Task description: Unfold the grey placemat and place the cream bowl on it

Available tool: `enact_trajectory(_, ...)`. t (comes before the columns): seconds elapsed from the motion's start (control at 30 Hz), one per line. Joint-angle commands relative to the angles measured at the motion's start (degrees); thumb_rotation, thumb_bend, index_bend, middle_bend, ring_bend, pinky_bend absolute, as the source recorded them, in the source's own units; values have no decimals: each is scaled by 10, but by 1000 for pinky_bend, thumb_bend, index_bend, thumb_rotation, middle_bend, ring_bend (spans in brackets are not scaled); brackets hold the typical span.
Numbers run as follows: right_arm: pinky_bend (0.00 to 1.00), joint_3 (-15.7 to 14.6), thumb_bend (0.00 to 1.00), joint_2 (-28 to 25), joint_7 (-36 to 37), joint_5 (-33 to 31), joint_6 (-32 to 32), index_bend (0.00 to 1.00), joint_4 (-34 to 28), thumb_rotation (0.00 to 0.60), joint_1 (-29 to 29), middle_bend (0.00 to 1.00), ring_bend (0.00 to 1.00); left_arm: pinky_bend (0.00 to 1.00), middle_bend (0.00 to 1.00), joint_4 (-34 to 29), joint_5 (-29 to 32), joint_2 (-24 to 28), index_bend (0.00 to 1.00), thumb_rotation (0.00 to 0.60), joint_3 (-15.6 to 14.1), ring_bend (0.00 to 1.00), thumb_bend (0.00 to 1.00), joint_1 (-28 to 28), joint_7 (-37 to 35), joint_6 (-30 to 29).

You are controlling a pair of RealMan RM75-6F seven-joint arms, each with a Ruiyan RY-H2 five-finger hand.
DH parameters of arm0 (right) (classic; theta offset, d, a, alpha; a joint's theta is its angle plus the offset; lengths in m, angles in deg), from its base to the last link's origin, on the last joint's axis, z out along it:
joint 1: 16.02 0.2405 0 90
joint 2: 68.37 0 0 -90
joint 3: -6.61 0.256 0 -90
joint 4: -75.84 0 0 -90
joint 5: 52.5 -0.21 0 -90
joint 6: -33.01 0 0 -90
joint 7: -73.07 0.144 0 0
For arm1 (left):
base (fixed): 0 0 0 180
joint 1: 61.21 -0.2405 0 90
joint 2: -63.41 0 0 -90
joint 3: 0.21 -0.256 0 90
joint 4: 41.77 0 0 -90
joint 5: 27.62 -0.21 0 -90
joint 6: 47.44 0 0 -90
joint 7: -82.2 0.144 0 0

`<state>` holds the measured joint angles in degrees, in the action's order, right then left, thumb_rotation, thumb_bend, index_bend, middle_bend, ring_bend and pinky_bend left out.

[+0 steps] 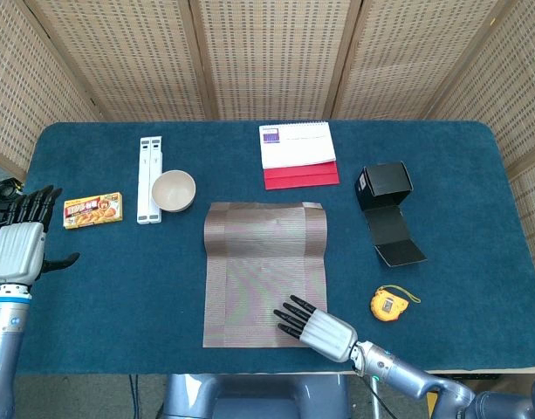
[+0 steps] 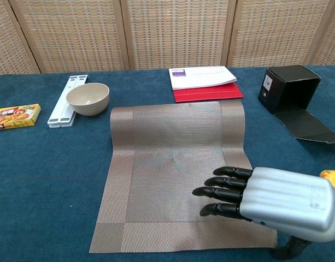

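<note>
Grey placemat (image 1: 264, 273) lies flat and unfolded on the blue table (image 1: 476, 218), mid-table, far edge slightly curled up just short of the red-and-white calendar (image 1: 298, 155). My right hand (image 1: 315, 324) sits over the placemat's near right corner, palm down, fingers (image 2: 222, 182) straight and spread toward the mat's middle, holding nothing; can't tell if the fingertips touch the weave. Cream bowl (image 1: 174, 190) stands upright off the placemat, just beyond its far left corner, touching the white plastic strip (image 1: 148, 178) on the side facing the mat. Yellow snack box (image 1: 92, 210) lies further out from the placemat past that strip, near the table's left edge. My left hand (image 1: 19, 243) hovers beyond the snack box at the table's left edge, fingers extended and apart, thumb out, empty. Black box (image 1: 385, 185) with its flap open flat lies well to the right of the placemat, yellow tape measure (image 1: 387, 305) nearer the front, beside the mat's near right corner and close to my right hand.
</note>
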<state>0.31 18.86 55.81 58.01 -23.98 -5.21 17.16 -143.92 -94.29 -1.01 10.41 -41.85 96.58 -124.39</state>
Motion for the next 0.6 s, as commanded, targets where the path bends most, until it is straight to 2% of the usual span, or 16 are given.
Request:
enact_trajectory(0.03,0,3,0,2,-3,-4,-1,177,1,600,3,0,0,0,0,0,0,0,0,600,0,0,0,0,1,1)
enact_trajectory(0.27,0,8,27,3,-8,-17,0,181,-5,600,13,0,0,0,0,0,1,-1,0,600,0,0,0,1,4,4)
enact_trajectory(0.33,0,5,161,4,-4,-17,-1,200,-4,600,15,0,0,0,0,-1,0,-1,0,600,0,0,0,1,3,4)
enact_trajectory(0.47,0,1,524,8,9,-10,-15,278,4,600,18,0,0,0,0,-1,-1,-1,0,600,-1,0,0,1,5,4)
enact_trajectory(0.6,0,-5,737,16,28,2,-39,366,24,600,21,0,0,0,0,-2,-2,-2,0,600,-2,0,0,1,6,5)
